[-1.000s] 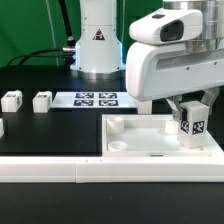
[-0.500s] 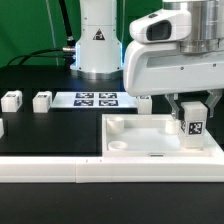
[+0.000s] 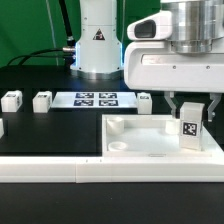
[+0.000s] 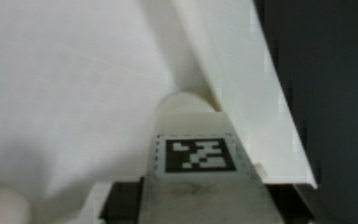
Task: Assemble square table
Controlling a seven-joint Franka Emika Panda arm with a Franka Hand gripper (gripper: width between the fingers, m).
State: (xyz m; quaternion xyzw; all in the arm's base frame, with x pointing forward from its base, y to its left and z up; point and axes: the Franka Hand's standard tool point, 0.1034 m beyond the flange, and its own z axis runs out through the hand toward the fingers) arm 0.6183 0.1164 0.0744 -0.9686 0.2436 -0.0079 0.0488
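Observation:
The square table slab [image 3: 140,135] lies at the front of the black table, white with a raised rim and round corner sockets. My gripper [image 3: 191,118] is shut on a white tagged block leg [image 3: 190,128] and holds it upright over the slab's corner at the exterior view's right. In the wrist view the leg [image 4: 201,150] sits between my dark fingers [image 4: 286,200], its tag facing the camera, above the slab [image 4: 69,90] and its rim [image 4: 229,60]. Two more legs [image 3: 12,100] [image 3: 42,100] stand at the exterior view's left; a third [image 3: 146,100] stands behind the slab.
The marker board [image 3: 96,99] lies flat in the middle behind the slab. The long white rail [image 3: 60,170] runs along the table's front edge. The robot base [image 3: 98,40] stands at the back. Part of another white piece [image 3: 2,128] shows at the left edge.
My gripper with the leg has turned in place, so the leg now hangs straighter over the slab's corner.

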